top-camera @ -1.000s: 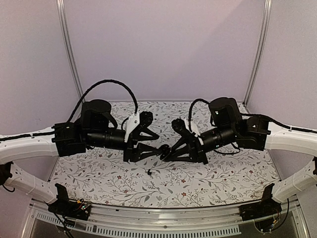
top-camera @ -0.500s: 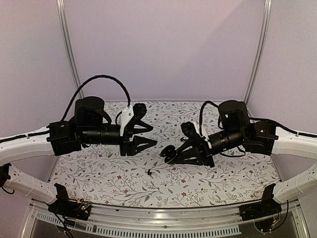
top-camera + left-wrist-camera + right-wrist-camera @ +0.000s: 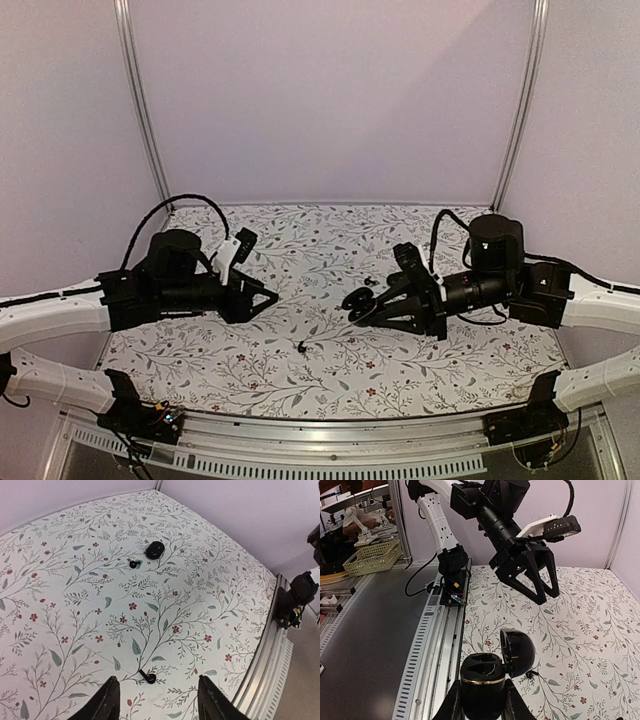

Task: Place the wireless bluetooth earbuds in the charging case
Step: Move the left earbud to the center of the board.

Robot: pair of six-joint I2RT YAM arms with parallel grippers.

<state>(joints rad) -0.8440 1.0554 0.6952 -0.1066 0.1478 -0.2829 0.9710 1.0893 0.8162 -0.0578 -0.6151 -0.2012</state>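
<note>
In the right wrist view my right gripper (image 3: 481,689) is shut on the black charging case (image 3: 479,672). The case stands upright with its lid (image 3: 519,652) hinged open to the right and both wells empty. One tiny black earbud (image 3: 147,677) lies on the floral table just beyond my left gripper (image 3: 159,682), which is open and empty above it. From above that earbud (image 3: 301,347) lies between the left gripper (image 3: 268,294) and the right gripper (image 3: 355,303). A second earbud (image 3: 133,563) lies farther off.
A black pebble-shaped piece (image 3: 155,550) rests on the table beside the second earbud. The aluminium rail (image 3: 272,650) runs along the near table edge. Purple walls close in the back and sides. The left gripper (image 3: 540,580) hangs to the left of the case.
Both arms have drawn apart and the left one has come lower. The left gripper has moved left, empty. The right gripper has moved right, still holding the open case.
</note>
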